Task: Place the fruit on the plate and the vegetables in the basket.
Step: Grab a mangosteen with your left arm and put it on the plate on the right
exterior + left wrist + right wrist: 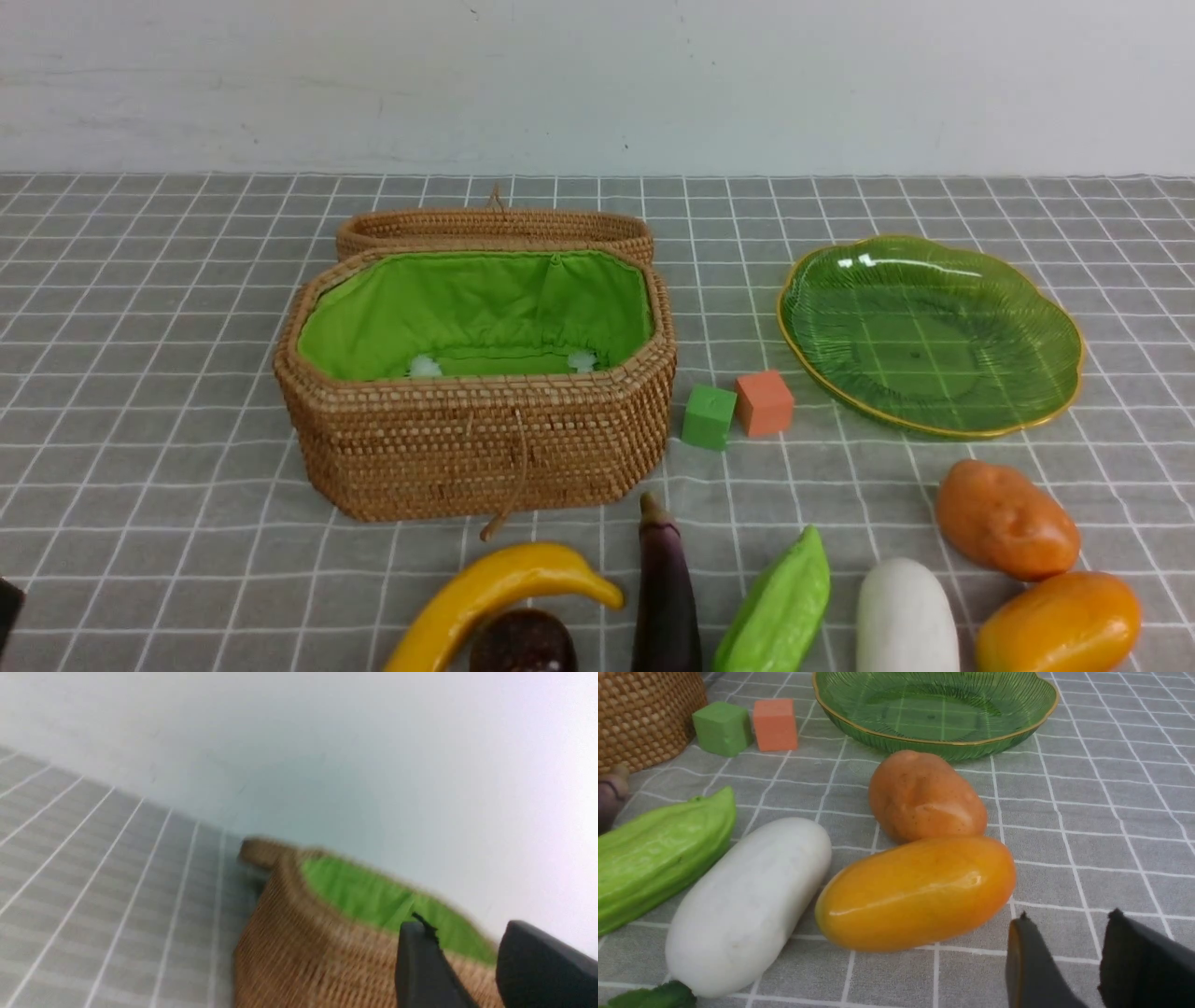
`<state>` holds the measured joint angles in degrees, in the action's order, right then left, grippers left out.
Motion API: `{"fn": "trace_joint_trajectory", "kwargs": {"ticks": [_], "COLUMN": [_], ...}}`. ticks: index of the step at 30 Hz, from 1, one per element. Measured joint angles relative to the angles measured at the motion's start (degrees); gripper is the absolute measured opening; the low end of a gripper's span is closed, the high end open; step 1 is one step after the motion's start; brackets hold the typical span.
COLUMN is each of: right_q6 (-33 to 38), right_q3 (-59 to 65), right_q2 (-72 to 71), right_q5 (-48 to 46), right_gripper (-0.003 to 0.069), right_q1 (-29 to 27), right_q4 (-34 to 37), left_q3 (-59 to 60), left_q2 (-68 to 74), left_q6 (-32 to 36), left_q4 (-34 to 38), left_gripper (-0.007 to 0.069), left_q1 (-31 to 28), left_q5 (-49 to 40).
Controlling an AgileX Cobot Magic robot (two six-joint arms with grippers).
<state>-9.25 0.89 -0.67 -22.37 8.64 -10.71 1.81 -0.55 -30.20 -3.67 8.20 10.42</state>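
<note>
The basket [476,439] and plate [931,336] sit empty; orange-yellow oval [915,891] lies beside the right gripper [1069,914], jaws parted, empty (left gripper [463,924] seemingly likewise).

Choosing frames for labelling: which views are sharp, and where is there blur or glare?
Front view: sharp, evenly lit, small highlights on the ribbed green glass plate. Left wrist view: smeared blur, the tan woven wicker basket loses its weave. Right wrist view: sharp, with glare streaks on the smooth orange-yellow oval piece and the lumpy orange-brown potato.

Open basket [476,448], green plate [934,336], banana [495,583], plum [523,644], vegetables [906,621] lying in front
</note>
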Motion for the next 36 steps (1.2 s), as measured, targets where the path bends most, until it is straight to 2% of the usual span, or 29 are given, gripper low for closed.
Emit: {"fn": "trace_joint_trajectory", "kwargs": {"ticks": [1, 3, 6, 8, 10, 12, 14, 15, 20, 26, 28, 31, 33, 34, 36], "right_q6": [0.00, 0.05, 0.05, 0.05, 0.05, 0.05, 0.05, 0.05, 0.05, 0.05, 0.05, 0.05, 0.05, 0.05, 0.05], "right_q3": [0.00, 0.00, 0.00, 0.00, 0.00, 0.00, 0.00, 0.00, 0.00, 0.00, 0.00, 0.00, 0.00, 0.00, 0.00], "right_q2": [0.00, 0.00, 0.00, 0.00, 0.00, 0.00, 0.00, 0.00, 0.00, 0.00, 0.00, 0.00, 0.00, 0.00, 0.00], "right_q5": [0.00, 0.00, 0.00, 0.00, 0.00, 0.00, 0.00, 0.00, 0.00, 0.00, 0.00, 0.00, 0.00, 0.00, 0.00], "right_gripper": [0.0241, 0.0241, 0.0241, 0.0241, 0.0241, 0.0241, 0.0241, 0.0241, 0.0241, 0.0241, 0.0241, 0.0241, 0.0241, 0.0241, 0.0241], "right_q1": [0.00, 0.00, 0.00, 0.00, 0.00, 0.00, 0.00, 0.00, 0.00, 0.00, 0.00, 0.00, 0.00, 0.00, 0.00], "right_q4": [0.00, 0.00, 0.00, 0.00, 0.00, 0.00, 0.00, 0.00, 0.00, 0.00, 0.00, 0.00, 0.00, 0.00, 0.00], "left_q3": [0.00, -0.38, -5.65, -11.85, -23.20, -28.94, -40.69, -42.06, -50.80, -50.91, -50.91, -50.99, -51.95, -52.10, -54.50], "left_q2": [0.00, 0.00, 0.00, 0.14, 3.13, 5.90, 14.70, 15.34, 31.57, 44.23, 49.71, 55.81, 59.75, 60.09, 64.01], "left_q6": [-0.08, -0.26, -1.36, -1.20, 0.09, 0.40, 0.68, 0.70, 4.44, 6.15, 6.39, 10.87, 13.98, 14.34, 15.35], "left_q4": [0.04, 0.18, 0.18, -0.03, -0.84, -0.93, -0.93, -0.93, -3.21, -4.64, -0.70, 2.62, 3.67, 3.67, 4.14], "left_gripper": [0.0239, 0.0239, 0.0239, 0.0239, 0.0239, 0.0239, 0.0239, 0.0239, 0.0239, 0.0239, 0.0239, 0.0239, 0.0242, 0.0244, 0.0263], "left_q1": [0.00, 0.00, 0.00, 0.00, 0.00, 0.00, 0.00, 0.00, 0.00, 0.00, 0.30, 3.58, 8.49, 8.96, 14.62], "left_q5": [0.76, 7.94, 6.05, 1.67, -7.05, -12.47, -27.68, -28.75, -50.89, -55.57, -57.03, -58.96, -60.50, -60.66, -62.25]}}
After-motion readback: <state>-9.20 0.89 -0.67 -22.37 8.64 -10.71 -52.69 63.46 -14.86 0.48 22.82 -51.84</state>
